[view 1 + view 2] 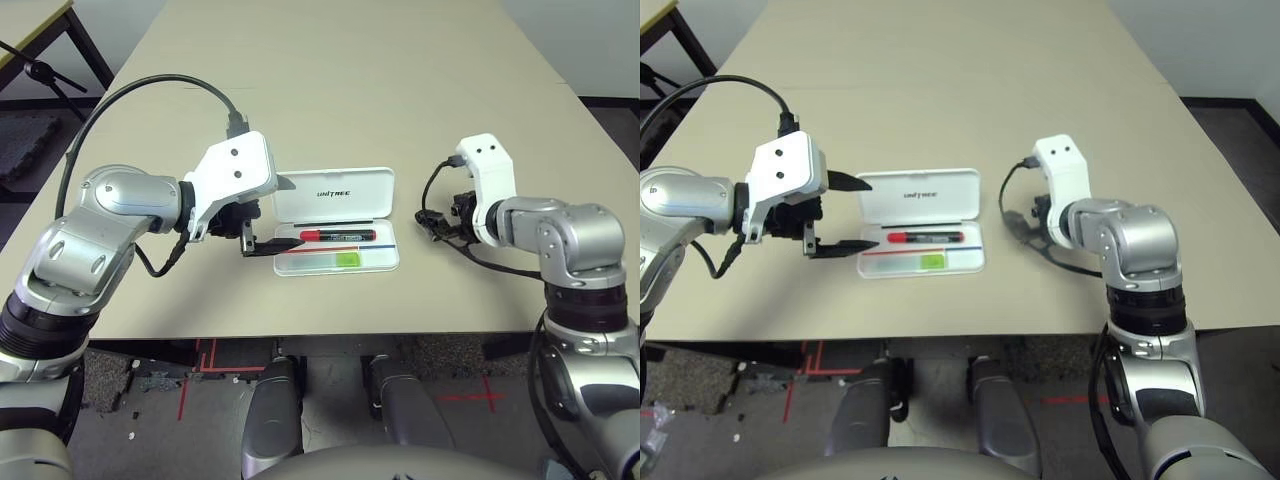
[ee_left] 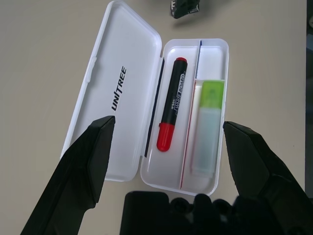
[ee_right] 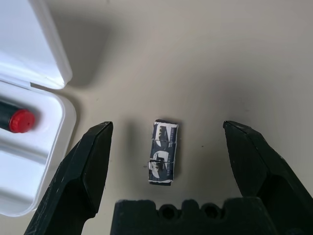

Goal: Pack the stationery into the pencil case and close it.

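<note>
Left end effector (image 1: 262,215) hovers spread wide at the left end of the open pencil case (image 1: 335,195), mid-desk, holding red marker (image 2: 171,104) and green-capped stick (image 2: 207,126). Beside its right end, the dark block (image 3: 163,151) lies between the wide right end effector (image 3: 172,142); I judge pinching it comes next.

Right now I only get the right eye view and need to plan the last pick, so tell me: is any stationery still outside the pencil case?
Observer: Yes. A small black-and-white piece lies on the bare table, just beside the pencil case, between the open fingers of the right gripper.
Operator: What is already inside?
Observer: The red marker lies in one compartment, the green-capped stick in the next.
Operator: Is the lid free to close?
Observer: It lies flat open, and the left gripper hovers open over the case, holding nothing.
</note>
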### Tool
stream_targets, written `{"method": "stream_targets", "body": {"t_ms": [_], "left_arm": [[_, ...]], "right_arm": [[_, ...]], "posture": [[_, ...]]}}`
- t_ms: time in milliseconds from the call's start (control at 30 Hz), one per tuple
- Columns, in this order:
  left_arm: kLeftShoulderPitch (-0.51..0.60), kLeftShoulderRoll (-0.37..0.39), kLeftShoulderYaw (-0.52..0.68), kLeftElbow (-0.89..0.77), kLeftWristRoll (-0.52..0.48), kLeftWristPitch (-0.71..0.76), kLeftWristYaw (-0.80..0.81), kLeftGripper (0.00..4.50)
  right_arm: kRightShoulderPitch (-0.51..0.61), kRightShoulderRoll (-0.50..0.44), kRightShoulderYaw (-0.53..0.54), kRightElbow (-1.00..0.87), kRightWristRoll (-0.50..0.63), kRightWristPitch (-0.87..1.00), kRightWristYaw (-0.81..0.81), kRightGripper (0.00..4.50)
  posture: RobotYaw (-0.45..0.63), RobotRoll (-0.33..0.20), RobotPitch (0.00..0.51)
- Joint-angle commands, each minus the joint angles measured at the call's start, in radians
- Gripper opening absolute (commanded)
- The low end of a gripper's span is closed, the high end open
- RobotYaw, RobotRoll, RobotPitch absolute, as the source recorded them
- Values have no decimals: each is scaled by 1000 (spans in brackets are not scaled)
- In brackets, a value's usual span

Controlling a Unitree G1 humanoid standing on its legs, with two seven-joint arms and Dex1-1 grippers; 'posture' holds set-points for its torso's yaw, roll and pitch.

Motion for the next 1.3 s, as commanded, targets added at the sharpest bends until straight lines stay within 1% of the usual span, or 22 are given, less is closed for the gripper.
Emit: {"method": "stream_targets", "body": {"t_ms": [33,367,400,467,633,667,767,800,900,1033,1167,1233,1300], "left_arm": [[8,3,-23,-2,9,3,5,4462],[10,5,-28,-5,10,5,15,4462],[10,5,-28,-6,9,6,15,4487],[9,7,-29,-7,9,8,15,4500],[4,5,-32,-7,10,9,14,4500],[3,5,-32,-7,10,9,14,4500],[2,7,-33,-7,11,10,12,4500],[0,7,-34,-5,12,10,12,4500],[-5,8,-37,1,15,8,10,4500],[-10,9,-41,7,20,5,7,4500],[-12,8,-42,7,21,3,7,4500],[-12,5,-40,6,19,1,8,4500],[-12,3,-37,2,15,3,9,4500]], "right_arm": [[32,-6,35,13,12,-25,5,4500],[60,2,59,47,26,-63,11,4500],[61,2,59,45,28,-64,12,4318],[62,2,59,42,31,-65,12,3905],[64,-9,58,38,37,-68,18,2057],[63,-15,59,36,38,-69,21,1608],[44,-40,60,32,42,-74,35,454],[30,-60,66,36,46,-83,52,310],[-10,-148,111,31,66,-136,139,311],[-55,-299,191,5,103,-260,331,311],[-92,-427,249,17,76,-446,501,311],[-108,-476,280,30,60,-530,585,311],[-126,-502,296,40,57,-582,650,311]], "posture": [[-4,0,166],[8,0,166],[8,0,166],[8,0,166],[8,0,166],[8,0,166],[8,0,166],[-2,0,167],[-5,0,166],[-5,0,165],[-3,0,165],[-1,0,165],[-1,0,165]]}}
